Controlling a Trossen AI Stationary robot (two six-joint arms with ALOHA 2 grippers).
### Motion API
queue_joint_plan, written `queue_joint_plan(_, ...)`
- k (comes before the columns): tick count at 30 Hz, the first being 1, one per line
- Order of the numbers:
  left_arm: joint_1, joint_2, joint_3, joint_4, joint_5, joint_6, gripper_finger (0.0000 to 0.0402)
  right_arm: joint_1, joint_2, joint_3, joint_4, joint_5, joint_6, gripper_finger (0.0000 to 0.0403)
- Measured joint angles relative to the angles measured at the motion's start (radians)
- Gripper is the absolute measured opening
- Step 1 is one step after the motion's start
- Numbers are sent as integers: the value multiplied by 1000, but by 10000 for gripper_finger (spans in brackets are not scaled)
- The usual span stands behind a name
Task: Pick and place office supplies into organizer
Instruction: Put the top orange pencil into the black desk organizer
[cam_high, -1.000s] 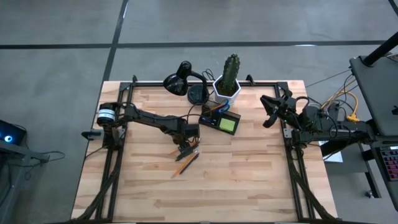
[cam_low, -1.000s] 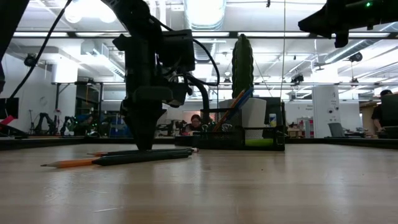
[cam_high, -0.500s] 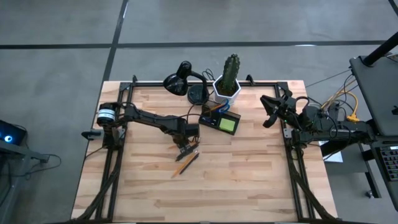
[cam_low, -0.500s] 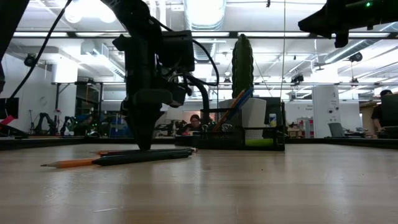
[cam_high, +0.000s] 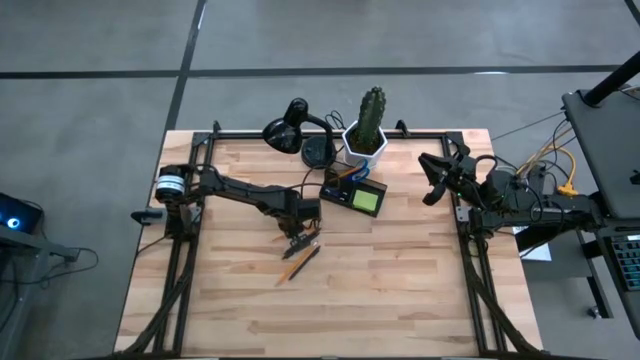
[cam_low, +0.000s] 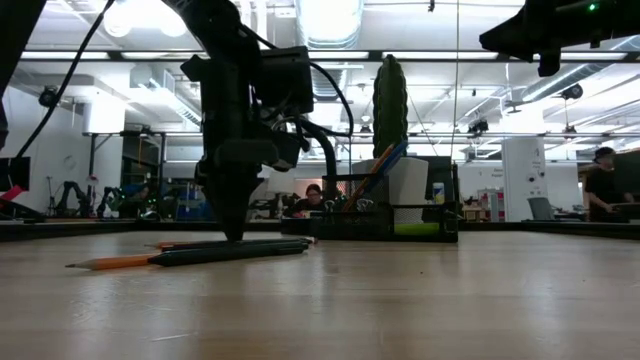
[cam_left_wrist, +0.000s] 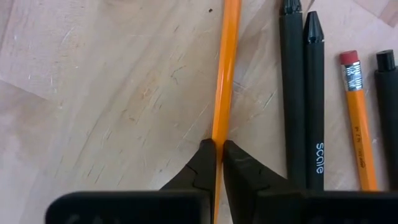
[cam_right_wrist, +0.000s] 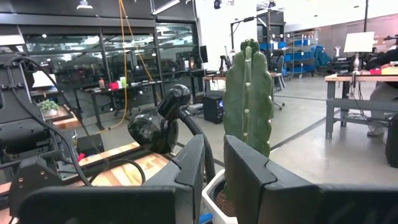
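Left gripper (cam_left_wrist: 216, 163) down at the surface (cam_high: 400, 290), near its middle, just in front of the organizer (cam_high: 354, 194). Fingers (cam_left_wrist: 200, 168) pinched shut on an orange pencil (cam_left_wrist: 225, 74); the shaft runs out from between the tips and lies flat on the wood. In the low view the gripper (cam_low: 232, 232) stands upright with its tips at the surface.

Beside the gripped pencil, seen from the left wrist: two black pens (cam_left_wrist: 303, 93) side by side and touching, then a second pencil (cam_left_wrist: 359, 124) with a pink eraser end, then the edge of another dark pen (cam_left_wrist: 388, 118) at the frame's border. All lie flat and roughly parallel. From above the group reads as a small slanted cluster (cam_high: 299, 257) under the left gripper.

Organizer sits toward the back of the surface, middle, with a lime-green pad (cam_high: 366, 200) in its right part. Low view shows orange and blue sticks (cam_low: 378, 165) leaning up out of it. Contents otherwise too small to sort.

Behind the organizer: cactus (cam_high: 371, 110) in a white pot (cam_high: 364, 148), and a black lamp (cam_high: 288, 130) to its left.

Right gripper (cam_high: 432, 180) raised at the right edge of the surface, well apart from the supplies, facing the cactus. Its fingers (cam_right_wrist: 193, 165) stand a narrow gap apart with nothing between them.

A person (cam_low: 604, 185) shows in the room beyond, far right.
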Motion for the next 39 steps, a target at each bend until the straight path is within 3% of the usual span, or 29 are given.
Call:
queue_joint_plan(34,1,-36,-1,-3,9,42,0,0,0,0,0,0,4,53)
queue_joint_plan(39,1,-54,16,12,14,70,31,0,0,0,0,0,4,53)
